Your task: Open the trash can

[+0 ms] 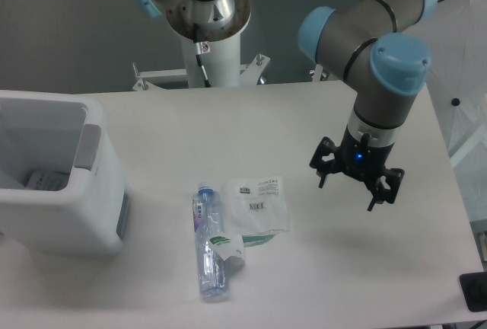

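At the left edge of the white table (319, 268) stands the trash can (57, 192), a large white boxy bin with rounded corners, cut off by the left border of the view. Its top is open: the interior is visible, with a small dark grey item lying at the bottom. A grey strip runs along the inner right rim, and a grey panel sits on the lower right side wall.

Near the table centre, toward the near edge, lies a clear plastic bottle (208, 247) with a blue cap, on its side, cap pointing to the far side. Just beside it on the right lies a clear plastic packet (261, 203) with printed labels; its lower left corner touches or overlaps the bottle.

On the right half of the table hangs the gripper (356, 186), pointing down, raised above the surface. Its two black fingers stand spread wide apart and hold nothing. A blue light shows on the wrist. Bare tabletop lies between the gripper and the packet, and along the far edge.

Behind the table stands the white arm pedestal (215, 55) before a grey wall.
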{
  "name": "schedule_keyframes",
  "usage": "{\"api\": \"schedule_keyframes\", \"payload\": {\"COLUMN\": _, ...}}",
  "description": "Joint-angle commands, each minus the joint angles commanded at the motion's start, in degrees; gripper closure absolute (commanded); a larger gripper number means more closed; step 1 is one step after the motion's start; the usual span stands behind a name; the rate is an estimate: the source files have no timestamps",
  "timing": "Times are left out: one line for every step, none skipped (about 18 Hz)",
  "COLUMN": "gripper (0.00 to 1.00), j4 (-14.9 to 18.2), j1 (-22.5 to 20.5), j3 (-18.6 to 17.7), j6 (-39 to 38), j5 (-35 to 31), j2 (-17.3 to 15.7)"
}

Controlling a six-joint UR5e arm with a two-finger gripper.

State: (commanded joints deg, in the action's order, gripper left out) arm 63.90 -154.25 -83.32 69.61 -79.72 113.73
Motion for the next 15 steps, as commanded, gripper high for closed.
{"api": "schedule_keyframes", "payload": {"gripper": 0.00, "j4": 0.00, "j1": -0.35, "j3": 0.00, "j6": 0.09, "j5": 0.00, "j2": -0.09}}
{"api": "schedule_keyframes", "payload": {"gripper": 0.00, "j4": -0.09, "j1": -0.79, "j3": 0.00, "j6": 0.17, "j5": 0.09, "j2": -0.09}}
{"api": "schedule_keyframes", "payload": {"gripper": 0.00, "j4": -0.09, "j1": -0.79, "j3": 0.00, "j6": 0.35, "j5": 0.09, "j2": -0.09}}
{"api": "schedule_keyframes", "payload": {"gripper": 0.00, "j4": -0.09, "j1": -0.79, "j3": 0.00, "j6": 0.96, "j5": 0.09, "j2": -0.09}}
{"api": "schedule_keyframes", "payload": {"gripper": 0.00, "j4": -0.09, "j1": -0.79, "j3": 0.00, "j6": 1.49, "j5": 0.00, "j2": -0.09}}
{"api": "schedule_keyframes", "payload": {"gripper": 0.00, "j4": -0.09, "j1": -0.79, "j3": 0.00, "j6": 1.84, "j5": 0.00, "j2": 0.00}}
{"api": "schedule_keyframes", "payload": {"gripper": 0.00, "j4": -0.09, "j1": -0.79, "j3": 0.00, "j6": 2.02, "j5": 0.00, "j2": 0.00}}
{"api": "schedule_keyframes", "payload": {"gripper": 0.00, "j4": -0.09, "j1": -0.79, "j3": 0.00, "j6": 2.11, "j5": 0.00, "j2": 0.00}}
{"api": "schedule_keyframes", "payload": {"gripper": 0.00, "j4": -0.09, "j1": -0.79, "j3": 0.00, "j6": 2.11, "j5": 0.00, "j2": 0.00}}
{"api": "schedule_keyframes", "payload": {"gripper": 0.00, "j4": -0.09, "j1": -0.79, "j3": 0.00, "j6": 2.11, "j5": 0.00, "j2": 0.00}}
{"api": "schedule_keyframes", "payload": {"gripper": 0.00, "j4": -0.09, "j1": -0.79, "j3": 0.00, "j6": 2.11, "j5": 0.00, "j2": 0.00}}
{"api": "schedule_keyframes", "payload": {"gripper": 0.00, "j4": -0.09, "j1": -0.79, "j3": 0.00, "j6": 2.11, "j5": 0.00, "j2": 0.00}}
{"api": "schedule_keyframes", "payload": {"gripper": 0.00, "j4": -0.09, "j1": -0.79, "j3": 0.00, "j6": 2.11, "j5": 0.00, "j2": 0.00}}
{"api": "schedule_keyframes", "payload": {"gripper": 0.00, "j4": -0.09, "j1": -0.79, "j3": 0.00, "j6": 2.11, "j5": 0.00, "j2": 0.00}}
{"api": "schedule_keyframes", "payload": {"gripper": 0.00, "j4": -0.09, "j1": -0.79, "j3": -0.09, "j6": 2.02, "j5": 0.00, "j2": -0.09}}
